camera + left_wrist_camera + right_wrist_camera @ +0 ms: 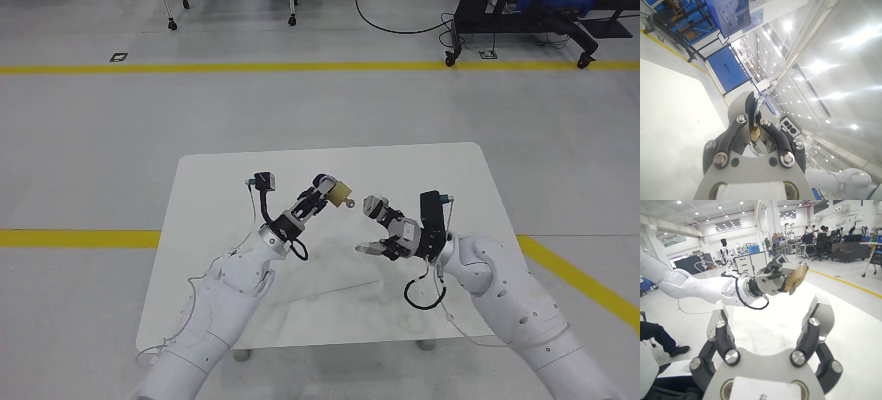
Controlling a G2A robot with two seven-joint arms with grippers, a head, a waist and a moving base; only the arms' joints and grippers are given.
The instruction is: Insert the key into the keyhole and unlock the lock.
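Above the table (215, 210), left end effector (331, 188) clamps the lock (343, 190), aimed at the parted right end effector (369, 227).

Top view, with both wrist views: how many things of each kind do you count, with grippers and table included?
padlock, brass: 1
key, in the padlock's keyhole: 1
grippers: 2, the left gripper shut on the padlock, the right gripper open
table, white: 1
Total: 5
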